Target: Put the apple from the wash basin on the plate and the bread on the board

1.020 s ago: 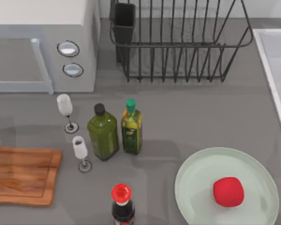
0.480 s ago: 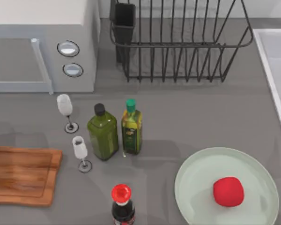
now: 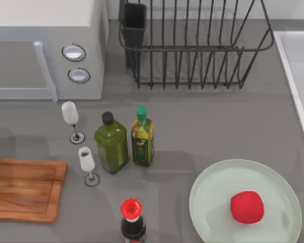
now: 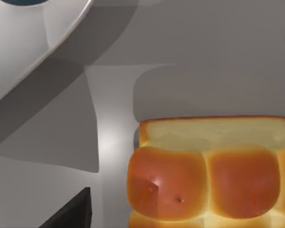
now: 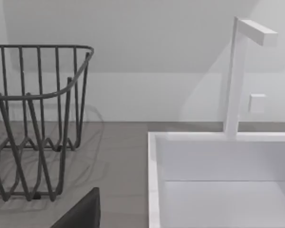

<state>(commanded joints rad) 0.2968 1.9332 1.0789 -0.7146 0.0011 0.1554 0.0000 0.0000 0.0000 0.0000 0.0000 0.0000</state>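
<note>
The red apple (image 3: 247,206) lies on the pale mint-green plate (image 3: 213,187) at the table's front right. At the front left lies the brown wooden board (image 3: 23,190), with nothing on it. The golden-brown bread (image 4: 204,183), with a lighter tan side, rests on a grey surface close in front of the left wrist camera. A dark part of my left gripper (image 4: 69,213) shows beside it. The wash basin (image 5: 218,161) with its white rim lies ahead in the right wrist view, and a dark part of my right gripper (image 5: 80,213) shows in that view. The basin's edge (image 3: 294,76) runs along the table's right side.
Two wine glasses (image 3: 71,119), two green oil bottles (image 3: 111,144) and a red-capped dark bottle (image 3: 132,220) stand between board and plate. A microwave (image 3: 45,45) stands back left, a black wire dish rack (image 3: 192,45) at the back. A white tap (image 5: 235,76) rises behind the basin.
Faint shadows on the table's left side have shifted a little. The apple, plate, board and bottles have not moved.
</note>
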